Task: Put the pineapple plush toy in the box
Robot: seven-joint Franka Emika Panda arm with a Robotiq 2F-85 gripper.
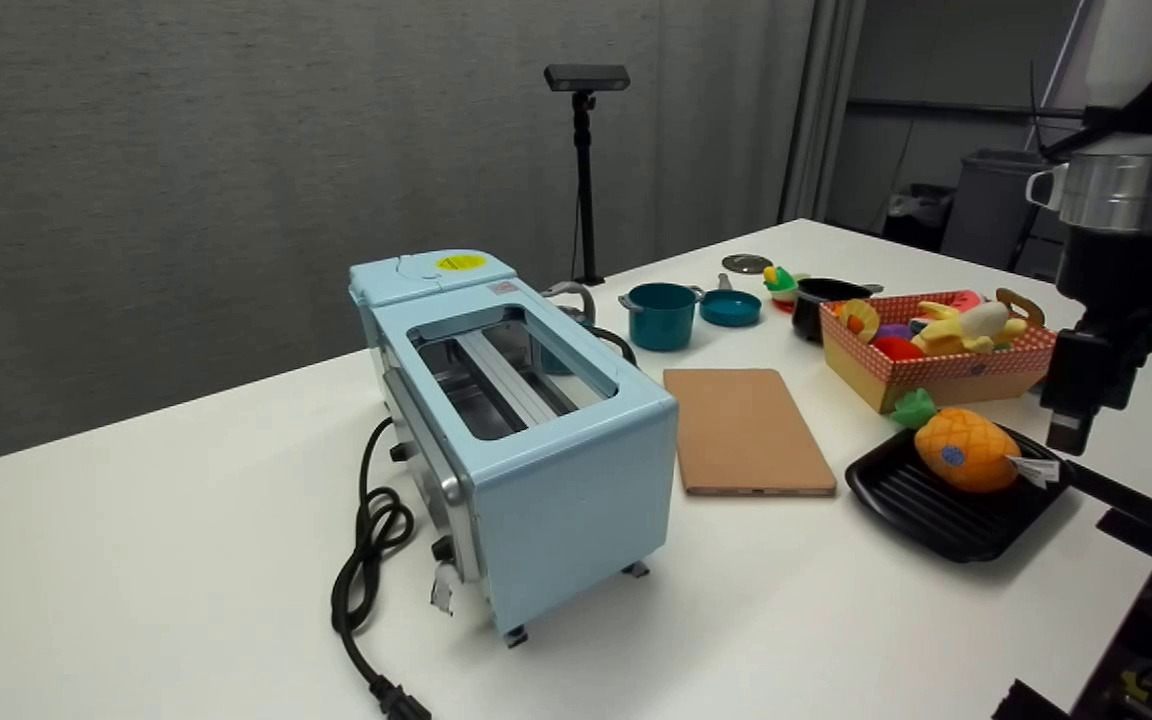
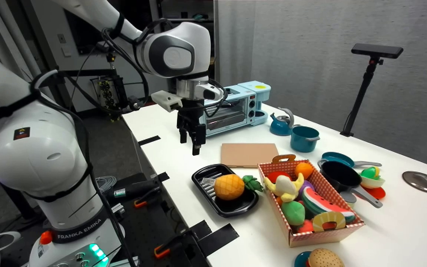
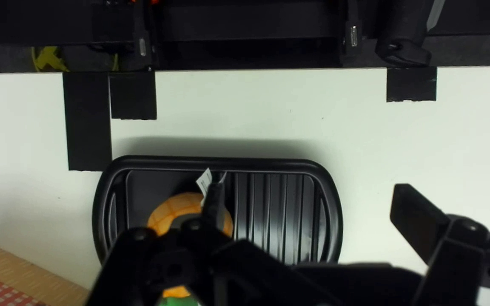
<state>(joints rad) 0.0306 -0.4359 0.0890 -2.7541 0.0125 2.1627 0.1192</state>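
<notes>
Below and to one side of the gaping pincer (image 2: 189, 144), the pineapple plush toy (image 2: 229, 187) lies in the black grill pan (image 2: 212, 172); grasp, lift and placement in the gingham-trimmed box (image 2: 321, 237), farther off, appear outstanding.

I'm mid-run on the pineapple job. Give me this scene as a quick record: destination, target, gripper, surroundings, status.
destination: low rectangular tan red-checked box
box contents: include yellow plush banana, red-and-green plush watermelon slice
target: rounded orange pineapple plush toy, green leaves pointing towards the box
target rests in: black rectangular ridged pan
gripper: black two-fingered gripper, open, apart from the toy
surroundings: flat brown rectangular board; pale-blue boxy toaster oven
status: toy not yet in the box
</notes>
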